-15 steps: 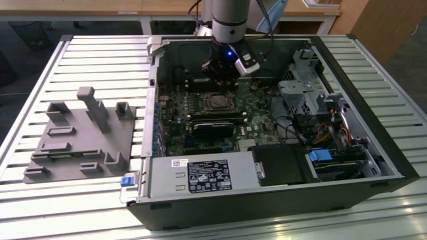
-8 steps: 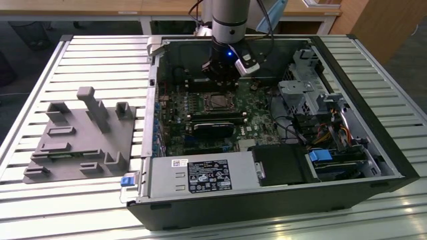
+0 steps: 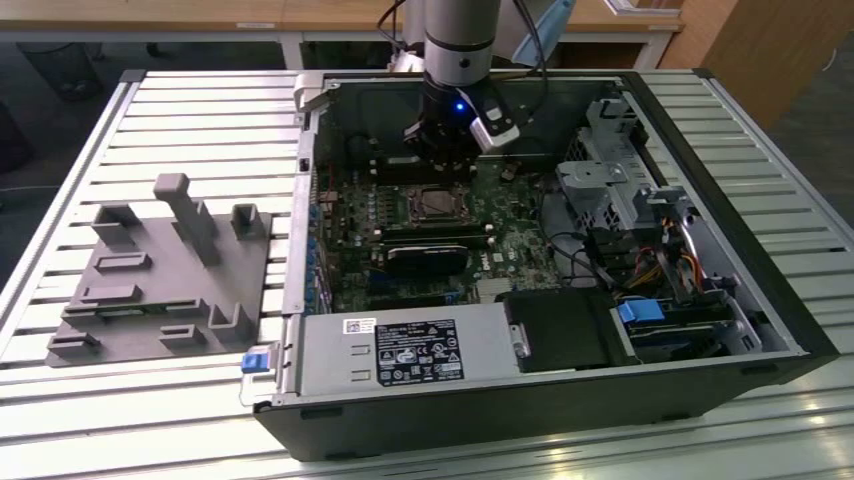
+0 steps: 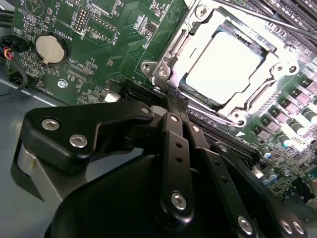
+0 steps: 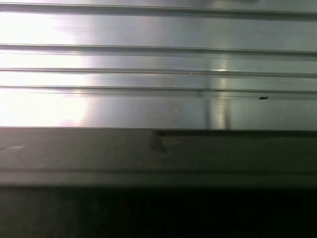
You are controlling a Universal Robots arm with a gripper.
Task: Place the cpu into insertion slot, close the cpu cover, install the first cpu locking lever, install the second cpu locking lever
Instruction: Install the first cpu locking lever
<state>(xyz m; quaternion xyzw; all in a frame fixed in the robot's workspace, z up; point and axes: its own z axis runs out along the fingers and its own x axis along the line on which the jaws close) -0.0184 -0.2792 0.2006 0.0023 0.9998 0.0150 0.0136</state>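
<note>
The cpu (image 4: pixel 225 67) lies with its silvery top up in the insertion slot (image 3: pixel 434 205) on the green board. The dull silver cpu cover (image 4: pixel 190 37) is down flat around it, and the chip shows through its window. In the second wrist view, my gripper (image 4: pixel 167 94) is shut, with its black fingers (image 4: pixel 173 134) meeting in a point at one corner of the socket frame, beside a screw post. The tips pinch nothing there. In the exterior view my gripper (image 3: pixel 441 165) hangs just behind the socket, inside the open computer case.
A black heatsink block (image 3: pixel 427 258) and memory slots lie just in front of the socket. The grey power supply (image 3: pixel 400 350) fills the case's front. Drive cages and cables (image 3: pixel 627 220) crowd the exterior view's right. A grey fixture (image 3: pixel 160 280) stands on the slatted table (image 5: pixel 148 64).
</note>
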